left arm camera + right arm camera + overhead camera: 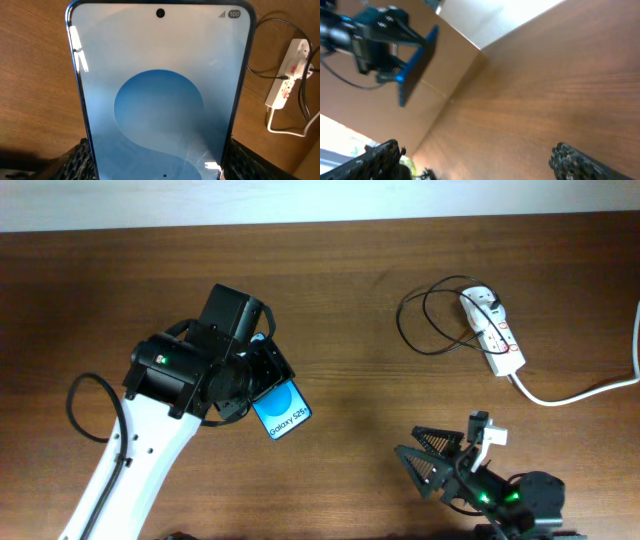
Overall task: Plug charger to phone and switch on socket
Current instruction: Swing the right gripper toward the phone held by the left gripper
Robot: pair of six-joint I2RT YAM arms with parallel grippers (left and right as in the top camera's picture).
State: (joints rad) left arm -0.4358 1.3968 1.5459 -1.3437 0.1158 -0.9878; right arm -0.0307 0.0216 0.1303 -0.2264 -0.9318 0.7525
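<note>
The phone (283,412) glows blue with black "Galaxy S25" text and is held off the table, my left gripper (254,385) shut on its long edges. It fills the left wrist view, where the phone (159,95) sits between the black fingers (81,159). The right wrist view shows the phone (417,60) edge-on. At the back right lies the white socket (493,330), the thin black charger (428,322) looped beside it; both show again as socket (287,80) and charger (260,70). My right gripper (424,457) is open and empty near the front edge.
A thick white cord (580,392) runs from the socket off the right edge. A black robot cable (82,408) loops beside the left arm. A pale wall (300,200) borders the table's far edge. Bare brown wood lies between the phone and the socket.
</note>
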